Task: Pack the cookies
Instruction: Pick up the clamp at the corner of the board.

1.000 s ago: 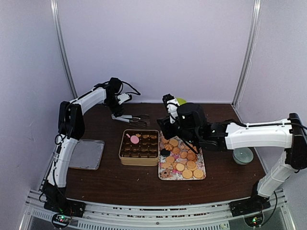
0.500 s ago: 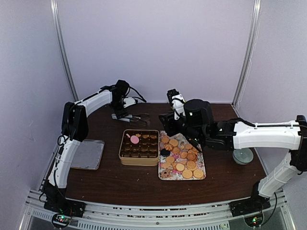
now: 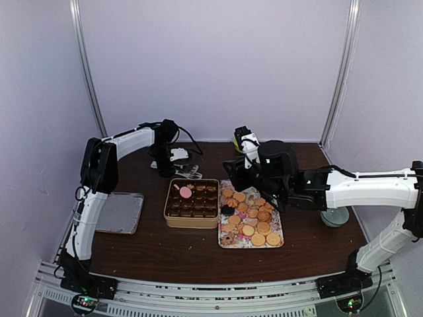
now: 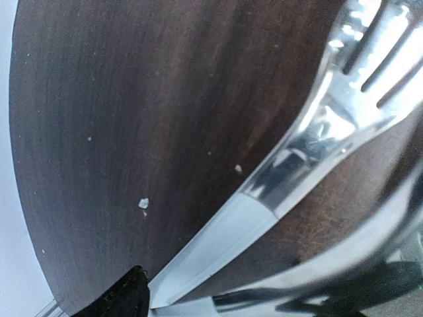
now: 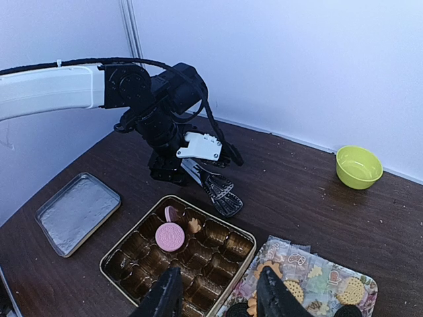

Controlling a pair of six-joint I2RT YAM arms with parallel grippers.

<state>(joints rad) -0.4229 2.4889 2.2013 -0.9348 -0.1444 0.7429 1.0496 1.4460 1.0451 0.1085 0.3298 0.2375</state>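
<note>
I look down on a dark brown wooden tabletop [image 3: 165,254] boxed in by plain pale lilac panels: back wall [image 3: 211,66], left wall [image 3: 33,132], right wall [image 3: 390,99]. Slim metal uprights [image 3: 89,72] stand at the back corners. A slotted aluminium rail [image 3: 211,294] runs along the near edge. Light is soft and even; a few pale specks [image 4: 143,203] dot the wood.
</note>
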